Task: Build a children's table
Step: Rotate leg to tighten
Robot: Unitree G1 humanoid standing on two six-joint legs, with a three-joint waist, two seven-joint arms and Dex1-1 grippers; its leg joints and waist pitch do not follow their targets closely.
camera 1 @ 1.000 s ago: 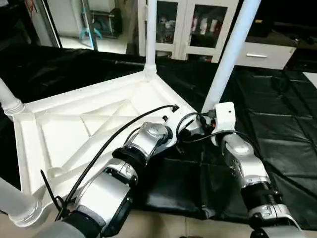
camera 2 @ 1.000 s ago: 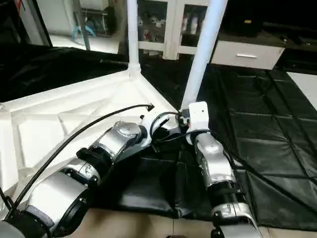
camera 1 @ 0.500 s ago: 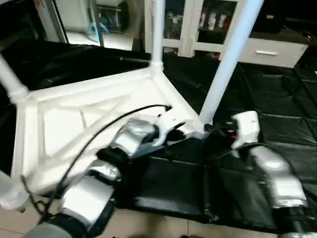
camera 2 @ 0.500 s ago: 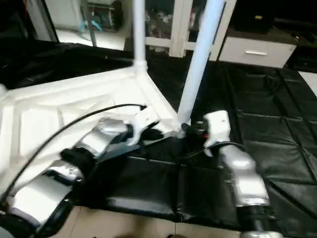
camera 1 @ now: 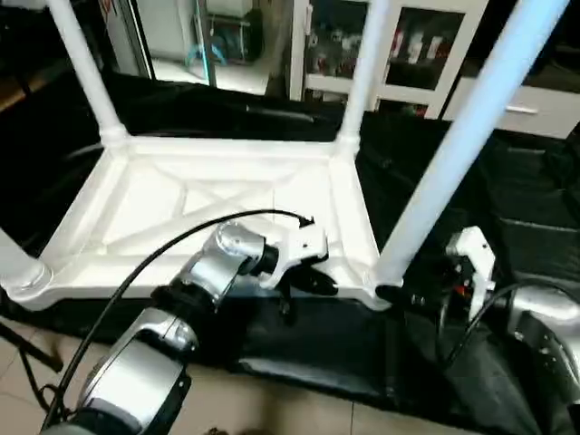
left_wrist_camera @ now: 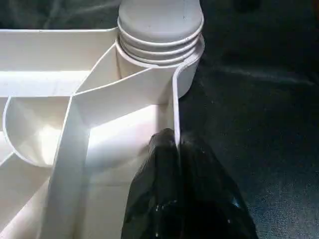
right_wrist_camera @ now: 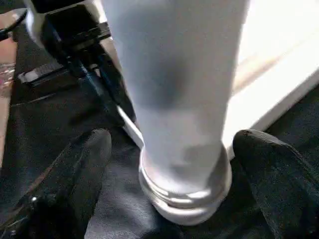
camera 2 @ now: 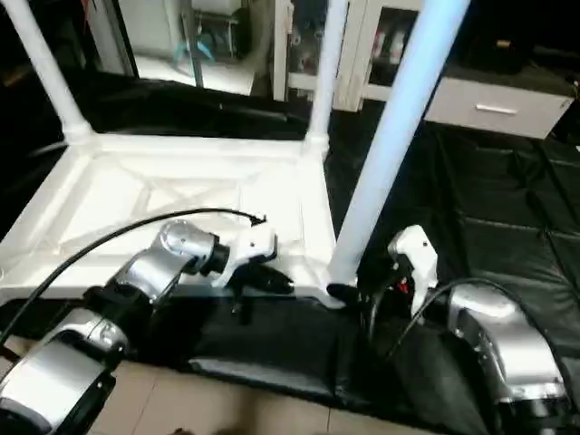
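Note:
The children's table lies upside down on a black mat, its white tabletop (camera 1: 227, 195) showing the ribbed X-braced underside. White legs stand in the corner sockets: back left (camera 1: 86, 72), back right (camera 1: 358, 82), near left (camera 1: 14, 263) and near right (camera 1: 453, 154). My left gripper (camera 1: 317, 283) is shut on the thin rim wall beside the near-right socket; in the left wrist view the black fingers (left_wrist_camera: 174, 164) pinch that wall just below the leg's threaded end (left_wrist_camera: 159, 30). My right gripper (right_wrist_camera: 172, 144) is open at the foot of the near-right leg (right_wrist_camera: 174, 89), one finger on each side and not touching it.
A black mat (camera 1: 526, 208) covers the floor under and to the right of the table. Pale tiles (camera 1: 272, 399) lie along the near edge. A white cabinet with glass doors (camera 1: 399, 45) and a drawer unit (camera 2: 494, 104) stand behind.
The camera has shifted, so the whole picture moved. My right gripper's fingers have spread wide apart at the foot of the near-right leg. The left gripper keeps its pinch on the rim.

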